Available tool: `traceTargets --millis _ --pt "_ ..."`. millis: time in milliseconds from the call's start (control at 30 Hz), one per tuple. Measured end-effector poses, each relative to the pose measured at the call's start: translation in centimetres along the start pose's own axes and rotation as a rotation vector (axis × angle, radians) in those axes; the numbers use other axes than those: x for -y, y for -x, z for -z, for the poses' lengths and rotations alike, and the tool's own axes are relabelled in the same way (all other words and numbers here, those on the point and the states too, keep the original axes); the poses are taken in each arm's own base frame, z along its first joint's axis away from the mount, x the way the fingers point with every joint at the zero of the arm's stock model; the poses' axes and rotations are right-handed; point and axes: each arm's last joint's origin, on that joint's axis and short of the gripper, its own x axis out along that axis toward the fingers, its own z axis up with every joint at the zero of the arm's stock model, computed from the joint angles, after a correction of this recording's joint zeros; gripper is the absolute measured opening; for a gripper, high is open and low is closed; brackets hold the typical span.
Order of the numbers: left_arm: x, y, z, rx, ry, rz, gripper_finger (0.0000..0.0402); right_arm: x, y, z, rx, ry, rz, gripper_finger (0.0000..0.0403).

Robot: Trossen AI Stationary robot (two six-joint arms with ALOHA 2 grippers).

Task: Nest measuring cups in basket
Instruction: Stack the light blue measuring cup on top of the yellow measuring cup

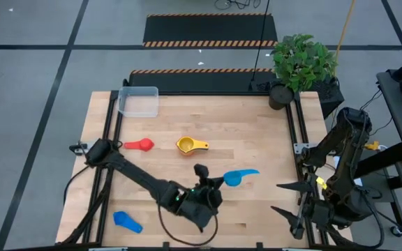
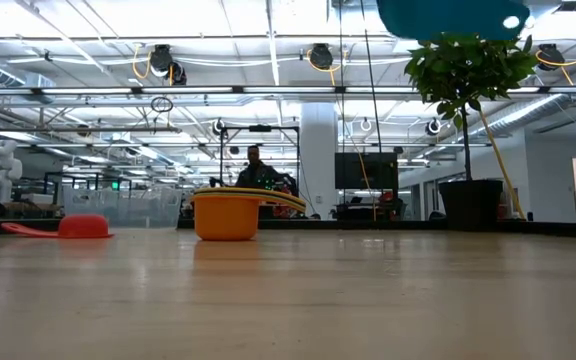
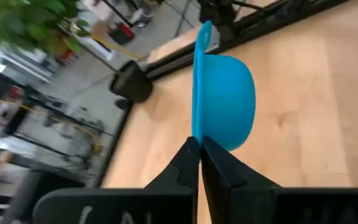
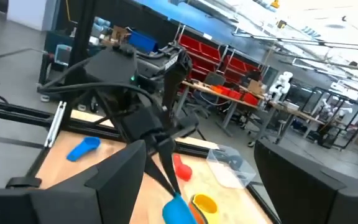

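My left gripper (image 1: 218, 181) is over the table's near middle, shut on a light blue measuring cup (image 1: 237, 177), which the low view shows high above the table (image 2: 448, 15). A red cup (image 1: 142, 144) and a yellow-orange cup (image 1: 190, 145) rest on the wood at mid-table. Another blue cup (image 1: 126, 221) lies near the front left corner. The clear basket (image 1: 138, 100) stands at the far left corner. My right gripper (image 1: 278, 197) hangs open at the table's right edge, holding nothing. My left gripper pinches the light blue cup's rim (image 3: 197, 138) on the side opposite its handle (image 3: 204, 32), one finger on the open side and one on the outer wall. The fingers come from the table's left, sloping slightly down. The cup is lifted clear, its handle pointing away from the fingers.
A potted plant (image 1: 300, 64) stands at the far right corner. Black frame rails (image 1: 112, 118) run along the table's left and right sides. Bare wood lies between the cups and the right edge.
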Motion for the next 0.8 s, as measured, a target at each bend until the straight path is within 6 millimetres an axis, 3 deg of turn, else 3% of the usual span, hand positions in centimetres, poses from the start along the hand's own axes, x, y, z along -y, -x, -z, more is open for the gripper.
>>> traceTargets --millis 200,367,600,800 --pt "0.1 -2.1 2.2 -0.041 -0.024 0.034 0.0006 -0.2 -1.9 1.5 0.014 0.06 0.019 0.0293" --pt "-0.9 -2.3 4.4 -0.077 0.01 0.02 0.0004 -0.2 -3.6 2.5 0.063 0.018 -0.016 0.0293" --pt "-3.3 1.0 6.8 -0.02 0.076 0.007 0.0004 -0.4 -5.4 3.5 0.08 -0.02 -0.115 0.0293" --pt "-4.5 4.8 10.6 0.066 0.169 0.019 0.0004 -0.1 -9.4 5.7 0.018 -0.15 -0.338 0.0293"
